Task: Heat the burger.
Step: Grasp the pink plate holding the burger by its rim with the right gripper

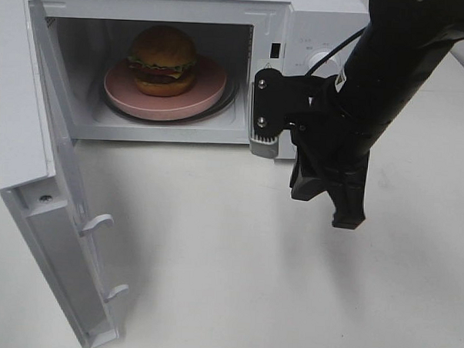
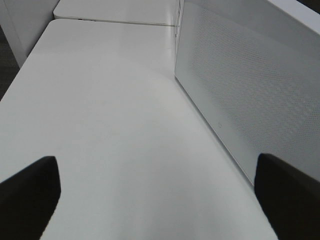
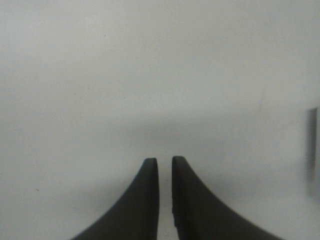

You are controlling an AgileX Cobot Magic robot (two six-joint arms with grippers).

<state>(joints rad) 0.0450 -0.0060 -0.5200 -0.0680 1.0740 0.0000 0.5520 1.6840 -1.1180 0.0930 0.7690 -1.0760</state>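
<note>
Right gripper (image 1: 327, 201), fingers nearly pressed together and empty, hangs before the microwave (image 1: 315, 23); its open door (image 1: 33, 134) lies leftward, burger (image 1: 163, 59) inside.

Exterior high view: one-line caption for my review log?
Burger on pink plate inside open microwave; right gripper hangs empty outside.

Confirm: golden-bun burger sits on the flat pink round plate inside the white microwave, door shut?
Not quite. The golden-bun burger does sit on the flat pink round plate inside the white microwave, but its door is swung wide open, as the exterior high view shows.
</note>
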